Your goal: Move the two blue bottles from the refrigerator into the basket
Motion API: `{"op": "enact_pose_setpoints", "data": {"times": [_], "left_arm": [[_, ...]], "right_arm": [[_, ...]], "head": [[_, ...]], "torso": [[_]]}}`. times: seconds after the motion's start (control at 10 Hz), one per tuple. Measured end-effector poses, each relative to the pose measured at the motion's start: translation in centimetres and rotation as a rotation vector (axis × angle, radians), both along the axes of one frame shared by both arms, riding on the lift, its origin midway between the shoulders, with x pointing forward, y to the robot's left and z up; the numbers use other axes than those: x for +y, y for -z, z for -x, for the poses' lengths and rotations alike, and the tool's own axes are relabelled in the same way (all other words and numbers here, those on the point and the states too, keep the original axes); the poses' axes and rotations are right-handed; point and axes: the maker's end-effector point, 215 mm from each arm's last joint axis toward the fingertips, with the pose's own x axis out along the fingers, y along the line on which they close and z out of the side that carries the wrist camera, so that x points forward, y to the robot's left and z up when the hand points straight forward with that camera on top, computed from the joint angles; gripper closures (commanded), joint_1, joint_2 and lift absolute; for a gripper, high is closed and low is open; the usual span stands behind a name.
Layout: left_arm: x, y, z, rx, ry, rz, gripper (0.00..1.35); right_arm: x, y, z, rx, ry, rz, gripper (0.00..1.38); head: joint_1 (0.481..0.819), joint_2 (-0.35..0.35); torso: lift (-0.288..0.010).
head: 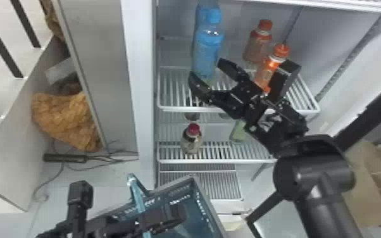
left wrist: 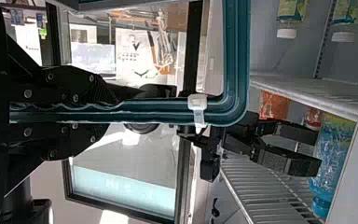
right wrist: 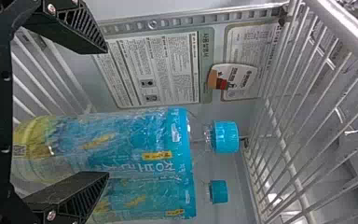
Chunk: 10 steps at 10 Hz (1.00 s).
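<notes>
Blue bottles [head: 208,52] are what we look for, and we see both standing upright on the fridge's upper shelf [head: 199,109], one behind the other, at the upper middle of the head view. Our right tool [head: 205,69] reaches in at them, its two fingers spread wide. We see the nearer bottle between those fingers, one of them clearly apart from it; whether the other touches, we cannot tell. Our left tool [head: 168,217], at the bottom of the head view, is closed on the handle [left wrist: 168,111] of the basket [head: 210,209].

Just right of the blue pair, we find two orange-capped bottles [head: 260,39] on the same shelf, the nearer one partly hidden by our right arm. On the shelf [head: 220,161] below, we make out a red-capped bottle [head: 191,142] and, to its right, something green [head: 238,131]. Lower still, at bottom centre, the basket sits tilted in the frame, both blue bottles well apart from it.
</notes>
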Motion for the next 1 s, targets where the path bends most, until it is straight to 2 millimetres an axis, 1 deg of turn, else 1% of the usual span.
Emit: {"op": "enact_pose_setpoints", "data": {"times": [0.6,0.8,0.9,1.0], "left_arm": [[0.0,-0.1,-0.1,-0.004,0.001,0.0,1.2],[-0.1,-0.1,-0.2,-0.004,0.002,0.001,1.2],[-0.1,-0.1,-0.2,-0.005,0.002,0.001,1.2],[-0.1,-0.1,-0.2,-0.005,0.002,0.001,1.2]], "right_arm": [[-0.7,-0.4,-2.7,0.002,0.046,0.031,0.11],[-0.5,-0.4,-3.5,0.004,0.044,0.034,0.11],[-0.3,-0.4,-3.7,0.006,0.04,0.033,0.22],[0.2,-0.4,-3.9,0.008,0.032,0.033,0.53]], "head": [[0.695,-0.137],[0.695,-0.134],[0.695,-0.13],[0.695,-0.127]], "torso": [[-0.01],[-0.01],[-0.01],[-0.01]]}}
